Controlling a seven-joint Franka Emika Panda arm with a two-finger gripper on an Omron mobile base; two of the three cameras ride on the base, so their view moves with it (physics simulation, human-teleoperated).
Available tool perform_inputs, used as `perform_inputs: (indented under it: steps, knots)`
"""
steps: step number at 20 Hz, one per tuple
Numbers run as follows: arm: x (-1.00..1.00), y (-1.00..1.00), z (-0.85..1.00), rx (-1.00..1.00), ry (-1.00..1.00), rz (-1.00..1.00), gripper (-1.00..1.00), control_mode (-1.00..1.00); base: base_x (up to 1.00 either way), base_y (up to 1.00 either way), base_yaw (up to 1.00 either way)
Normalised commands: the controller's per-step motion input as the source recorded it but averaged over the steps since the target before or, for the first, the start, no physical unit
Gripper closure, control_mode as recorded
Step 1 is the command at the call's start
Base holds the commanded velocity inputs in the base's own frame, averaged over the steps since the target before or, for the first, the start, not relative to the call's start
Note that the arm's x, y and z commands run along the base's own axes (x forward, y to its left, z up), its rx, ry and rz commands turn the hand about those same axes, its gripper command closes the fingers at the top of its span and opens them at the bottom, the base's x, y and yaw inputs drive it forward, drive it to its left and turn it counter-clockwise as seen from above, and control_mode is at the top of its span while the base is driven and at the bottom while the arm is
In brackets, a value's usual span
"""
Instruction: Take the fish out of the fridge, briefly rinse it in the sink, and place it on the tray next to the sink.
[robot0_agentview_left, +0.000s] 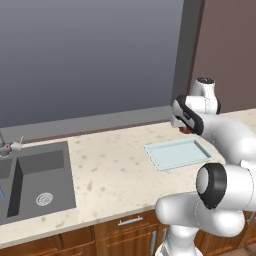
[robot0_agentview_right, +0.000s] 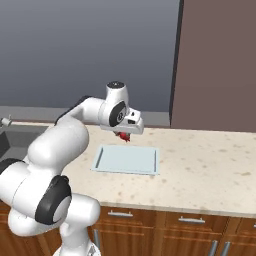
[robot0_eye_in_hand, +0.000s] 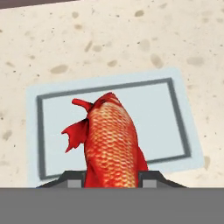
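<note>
My gripper (robot0_eye_in_hand: 112, 178) is shut on the red-orange fish (robot0_eye_in_hand: 113, 142), whose scaly body and fins point away from the hand, directly over the pale blue tray (robot0_eye_in_hand: 175, 105). From the right base camera the fish (robot0_agentview_right: 123, 136) hangs as a small red shape under the gripper (robot0_agentview_right: 125, 133), a short way above the tray (robot0_agentview_right: 126, 160) and near its far edge. In the left base view the gripper (robot0_agentview_left: 184, 128) hovers over the far right corner of the tray (robot0_agentview_left: 176, 153), with a sliver of red fish (robot0_agentview_left: 185, 130) below it. The dark sink (robot0_agentview_left: 37, 180) lies at the left.
The tray sits on a speckled beige counter (robot0_agentview_right: 210, 170). A silver tap (robot0_agentview_left: 9, 147) stands behind the sink. A brown wall rises behind the counter's right part. My own white arm (robot0_agentview_left: 225, 150) crosses the lower right of the left base view.
</note>
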Motion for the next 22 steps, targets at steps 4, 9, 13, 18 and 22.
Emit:
perform_inputs:
  steps: [4, 9, 13, 18, 22]
  knots:
    - [0.06, 0.0, -0.54, 0.0, 0.02, -0.04, 1.0, -1.0, 0.0, 0.0, 0.0]
    - [0.16, 0.0, -0.47, 0.0, 0.0, -0.01, 1.0, -1.0, 0.0, 0.0, 0.0]
    - [0.3, 0.0, -0.44, 0.0, 0.0, 0.0, 1.0, -1.0, 0.0, 0.0, 0.0]
    - [0.26, 0.0, -0.31, 0.0, 0.0, 0.0, 1.0, -1.0, 0.0, 0.0, 0.0]
    - [0.15, 0.0, -0.24, 0.0, 0.0, 0.0, 1.0, -1.0, 0.0, 0.0, 0.0]
